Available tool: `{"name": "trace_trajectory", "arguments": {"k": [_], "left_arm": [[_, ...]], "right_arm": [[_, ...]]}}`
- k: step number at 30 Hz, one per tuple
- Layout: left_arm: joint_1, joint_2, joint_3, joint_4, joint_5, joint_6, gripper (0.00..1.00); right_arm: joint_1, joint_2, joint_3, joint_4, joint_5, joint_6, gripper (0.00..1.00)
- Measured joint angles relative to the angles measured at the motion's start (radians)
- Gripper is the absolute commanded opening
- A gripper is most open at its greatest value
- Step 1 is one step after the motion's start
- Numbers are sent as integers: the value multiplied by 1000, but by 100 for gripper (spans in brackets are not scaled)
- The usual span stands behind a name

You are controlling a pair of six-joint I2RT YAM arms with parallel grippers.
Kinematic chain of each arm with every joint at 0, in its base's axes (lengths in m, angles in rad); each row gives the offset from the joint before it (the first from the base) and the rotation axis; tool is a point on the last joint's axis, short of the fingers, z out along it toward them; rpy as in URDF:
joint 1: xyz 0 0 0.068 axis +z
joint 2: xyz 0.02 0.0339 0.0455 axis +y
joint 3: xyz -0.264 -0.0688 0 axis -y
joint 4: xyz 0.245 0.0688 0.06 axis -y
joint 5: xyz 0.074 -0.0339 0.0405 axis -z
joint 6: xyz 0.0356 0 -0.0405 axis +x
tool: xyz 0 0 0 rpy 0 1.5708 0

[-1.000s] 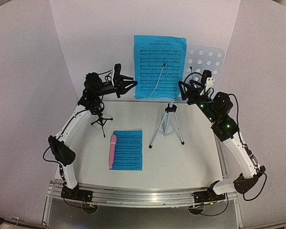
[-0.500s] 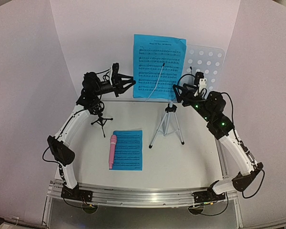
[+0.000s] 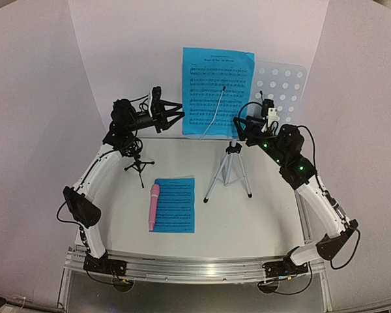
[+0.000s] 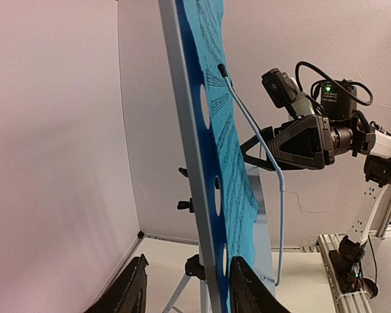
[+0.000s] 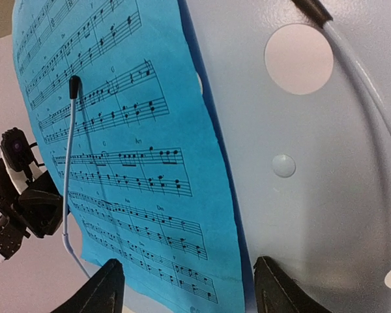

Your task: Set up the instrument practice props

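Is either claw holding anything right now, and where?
Nothing: left claw stands open astride the music stand's side edge; right claw open at the blue sheet's lower corner.

The upright music sheet (image 3: pixel 217 91) hides the left part of the music stand (image 3: pixel 284 83), cropped in both wrist views.

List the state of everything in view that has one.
music stand: upright on its tripod
sheet on stand: up, under the wire retainer
sheet on table: lying flat
microphone: lying across that sheet's left edge, not in holder
mic holder: standing, empty
left gripper: open, astride the stand's edge
right gripper: open, facing the stand
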Motion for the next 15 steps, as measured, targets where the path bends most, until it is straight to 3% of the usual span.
{"name": "trace_trajectory", "arguments": {"k": [8, 15], "left_arm": [[5, -45, -73, -10, 17, 14, 53], [5, -65, -120, -23, 32, 23, 55]], "right_arm": [[1, -3, -19, -5, 10, 18, 56], [3, -6, -43, -8, 10, 30, 55]]}}
